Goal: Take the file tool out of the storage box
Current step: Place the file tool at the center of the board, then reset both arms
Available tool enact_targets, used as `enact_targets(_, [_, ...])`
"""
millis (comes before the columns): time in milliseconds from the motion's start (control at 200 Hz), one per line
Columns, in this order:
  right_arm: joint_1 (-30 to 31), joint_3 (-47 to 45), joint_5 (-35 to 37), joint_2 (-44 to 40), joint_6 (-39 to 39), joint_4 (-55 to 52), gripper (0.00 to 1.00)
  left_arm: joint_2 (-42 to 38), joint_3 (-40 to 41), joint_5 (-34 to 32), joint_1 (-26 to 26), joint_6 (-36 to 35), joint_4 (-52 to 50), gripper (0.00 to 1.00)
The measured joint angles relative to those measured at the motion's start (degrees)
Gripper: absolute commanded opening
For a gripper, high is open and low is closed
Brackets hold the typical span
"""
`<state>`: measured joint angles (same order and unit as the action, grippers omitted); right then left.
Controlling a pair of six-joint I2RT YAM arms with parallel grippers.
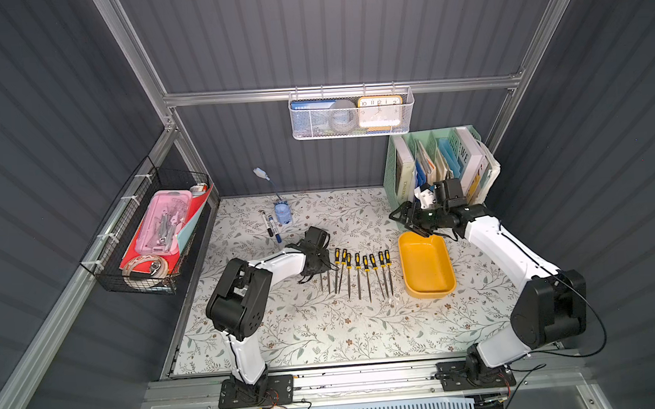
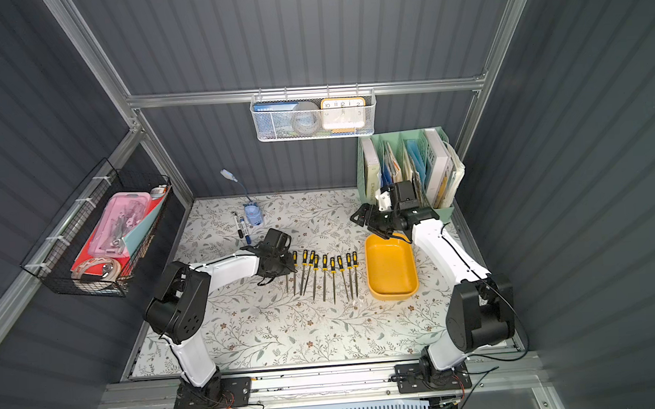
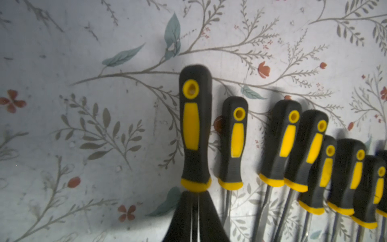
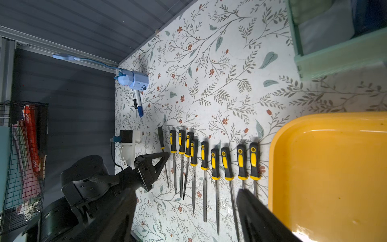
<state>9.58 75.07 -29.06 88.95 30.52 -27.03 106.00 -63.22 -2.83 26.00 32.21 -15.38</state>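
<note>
Left of the storage box [image 1: 427, 265] lies a row of files [image 1: 366, 264]; left gripper [image 3: 195, 197] straddles the endmost file [image 3: 191, 125], grip unclear; right gripper [image 1: 408, 224] gapes wide over the box's far rim

The left arm [image 1: 279, 260] and right arm [image 1: 501, 250] wear glossy white shells between chunky black joint housings. The left gripper [image 4: 165, 155] and right gripper [image 1: 408, 224] are black. A thin black cable [image 1: 604, 333] loops off the right arm; black base plates [image 1: 281, 388] carry screws.

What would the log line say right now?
box: empty | files: rowed on table | left gripper: at end file's shaft, grip unclear | right gripper: open, by box's far rim
</note>
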Motion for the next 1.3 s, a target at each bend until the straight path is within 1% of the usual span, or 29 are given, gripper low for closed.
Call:
enact_targets(105, [0.0,0.0,0.0,0.0,-0.2,-0.2,0.81,0.0,0.0,-0.1,0.0,0.2,0.0,0.29])
enact_targets(160, [0.0,0.0,0.2,0.0,-0.3,-0.5,0.81,0.0,0.0,-0.1,0.0,0.2,0.0,0.36])
enact_targets(250, [0.0,0.0,0.5,0.0,-0.7,-0.8,0.81,0.0,0.0,-0.2,0.0,0.4,0.0,0.37])
enact_targets(350, [-0.1,0.0,1.1,-0.5,-1.3,-1.1,0.82,-1.0,-0.1,-0.6,0.0,0.3,-0.3,0.45])
enact_targets(395, [-0.1,0.0,1.6,-0.9,-1.7,-1.4,0.82,-2.1,-0.6,-0.9,0.0,0.3,-1.0,0.55])
enact_targets(460, [-0.1,0.0,2.7,-1.9,-2.6,-1.8,0.83,-4.3,-2.4,-1.3,0.0,0.2,-2.2,0.63])
enact_targets(475, [-0.1,0.0,3.0,-2.2,-2.8,-1.9,0.84,-5.1,-3.1,-1.5,0.0,0.4,-2.3,0.70])
enact_targets(485, [-0.1,0.0,3.2,-2.4,-2.9,-1.9,0.85,-5.4,-3.4,-1.6,0.0,0.1,-2.4,0.78])
enact_targets(495, [-0.1,0.0,3.6,-2.7,-3.0,-2.0,0.85,-5.9,-3.8,-1.6,0.0,0.1,-2.5,0.88])
enact_targets(505, [-0.1,0.0,3.8,-2.8,-3.1,-2.0,0.86,-6.4,-4.3,-1.7,0.0,0.4,-2.6,0.94])
enact_targets(515, [-0.1,0.0,4.1,-3.2,-3.3,-2.1,0.87,-7.0,-4.8,-1.9,0.0,-0.2,-2.6,0.98])
enact_targets(525, [-0.1,0.0,4.4,-3.4,-3.3,-2.1,0.88,-7.5,-5.3,-2.0,0.0,-0.3,-2.6,0.99])
enact_targets(565, [-0.2,0.0,5.9,-4.6,-4.0,-2.2,0.95,-9.7,-7.2,-2.6,0.0,-0.5,-2.5,1.00])
enact_targets(600, [-0.2,0.0,7.6,-5.8,-4.6,-2.1,0.99,-11.7,-8.9,-3.4,0.0,-0.8,-2.2,0.99])
enact_targets(710, [-0.2,-1.7,14.1,-10.5,-7.3,-0.8,0.99,-18.4,-11.5,-5.4,-1.2,-2.3,1.4,0.99])
enact_targets(780, [-0.3,-4.8,18.8,-14.2,-9.9,1.0,0.99,-22.4,-10.6,-6.7,-4.0,-3.3,4.8,0.99])
enact_targets(825, [-0.3,-9.0,21.8,-17.6,-12.5,4.0,0.99,-24.3,-9.1,-7.7,-6.2,-4.0,7.7,0.99])
enact_targets(885, [-0.3,-16.0,25.6,-22.1,-15.9,8.9,0.99,-26.8,-5.5,-9.7,-9.3,-5.4,11.9,0.99])
enact_targets(951, [-0.3,-24.9,30.0,-27.0,-19.2,13.8,0.99,-29.4,0.8,-12.7,-11.7,-7.7,18.0,1.00])
enact_targets(1021, [-0.3,-33.4,33.9,-30.8,-22.4,18.4,0.99,-32.0,8.7,-15.0,-12.5,-10.8,24.3,0.99])
enact_targets(1086, [-0.3,-39.3,36.6,-32.6,-24.3,22.1,0.99,-33.7,15.4,-16.2,-12.8,-13.7,29.9,0.99])
enact_targets(1176, [-0.3,-46.2,40.3,-33.1,-25.9,29.2,0.99,-34.6,21.9,-16.3,-14.9,-16.6,36.6,0.99])
enact_targets(1246, [-0.5,-51.4,42.6,-31.0,-27.3,37.6,0.99,-34.6,25.3,-15.5,-18.8,-17.9,41.9,0.99])
enact_targets(1301, [-0.8,-54.4,44.0,-27.3,-28.2,43.8,0.99,-34.5,27.4,-14.7,-22.2,-18.6,46.4,0.99])
